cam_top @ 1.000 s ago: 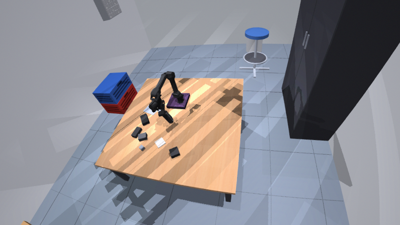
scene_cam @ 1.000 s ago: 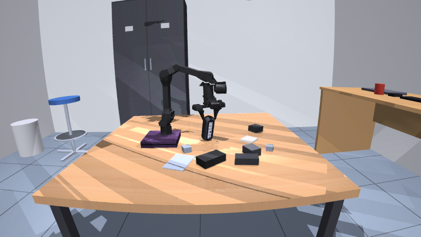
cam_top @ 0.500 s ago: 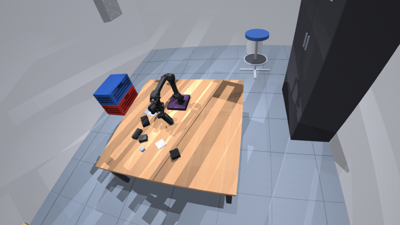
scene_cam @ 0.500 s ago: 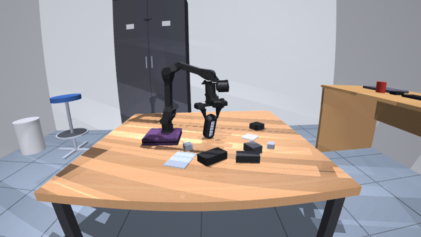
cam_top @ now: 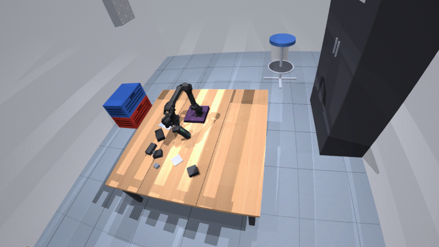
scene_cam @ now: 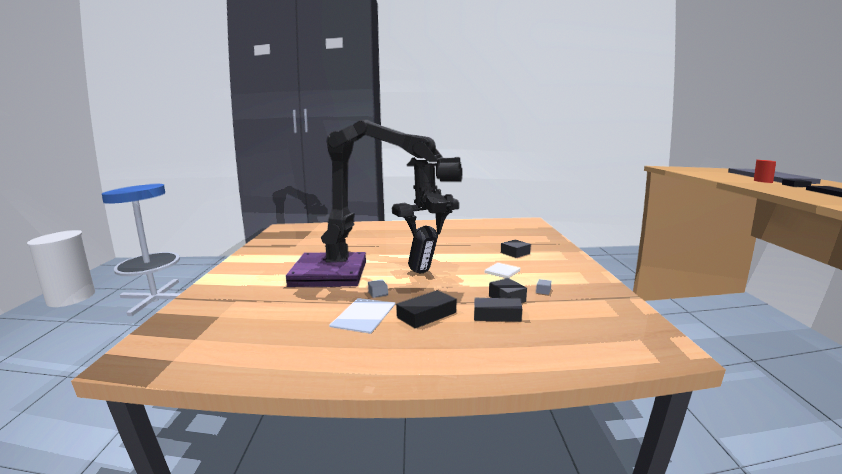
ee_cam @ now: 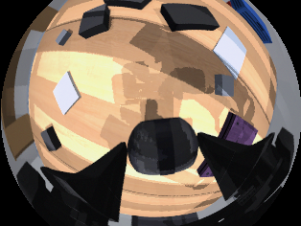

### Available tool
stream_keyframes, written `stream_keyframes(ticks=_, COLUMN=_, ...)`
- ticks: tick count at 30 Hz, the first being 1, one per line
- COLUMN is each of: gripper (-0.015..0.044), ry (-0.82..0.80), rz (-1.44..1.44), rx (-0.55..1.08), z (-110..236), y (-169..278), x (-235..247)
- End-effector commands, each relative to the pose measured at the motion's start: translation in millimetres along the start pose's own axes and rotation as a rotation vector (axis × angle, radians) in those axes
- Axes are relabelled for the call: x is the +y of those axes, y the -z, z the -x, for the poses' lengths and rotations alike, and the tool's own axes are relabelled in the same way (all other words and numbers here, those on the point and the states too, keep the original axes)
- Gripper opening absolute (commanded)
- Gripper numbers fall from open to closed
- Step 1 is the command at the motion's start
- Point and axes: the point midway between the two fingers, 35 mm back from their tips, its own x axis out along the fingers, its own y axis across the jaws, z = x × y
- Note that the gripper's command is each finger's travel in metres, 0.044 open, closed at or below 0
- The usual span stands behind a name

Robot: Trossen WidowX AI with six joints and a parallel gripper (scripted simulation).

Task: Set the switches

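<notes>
The dark grey controller unit (cam_top: 180,132) (scene_cam: 415,256) (ee_cam: 163,155) hangs on end and tilted, low over the bench (cam_top: 242,147) (scene_cam: 377,376). My gripper (scene_cam: 425,229) (ee_cam: 162,143) is shut on it, one fingertip on each side of its upper end. The underside label (scene_cam: 427,254) faces the exterior view as a white strip with dark marks, too small to read surely. The switch side with green parts (cam_top: 185,131) faces the top view; single switch positions are not clear. The wrist view shows mainly the unit's rounded end. Its lower end seems just off the bench.
Several dark blocks (cam_top: 159,135) (scene_cam: 426,309) (ee_cam: 189,16) lie around, with a white card (cam_top: 176,160) (scene_cam: 502,270) (ee_cam: 66,93), a larger white sheet (scene_cam: 362,316) (ee_cam: 230,52) and small grey blocks (scene_cam: 377,287) (ee_cam: 223,84). The arm's purple base (cam_top: 192,120) (scene_cam: 324,273) stands beside the unit.
</notes>
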Motion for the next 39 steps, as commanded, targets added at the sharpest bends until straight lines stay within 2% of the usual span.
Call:
stream_keyframes(ticks=1, gripper=0.0338, ry=0.014, rz=0.005, rx=0.009, z=-6, y=-3, x=0)
stream_keyframes(ticks=39, gripper=0.0338, ry=0.014, rz=0.006, rx=0.007, z=-20, y=-30, x=0)
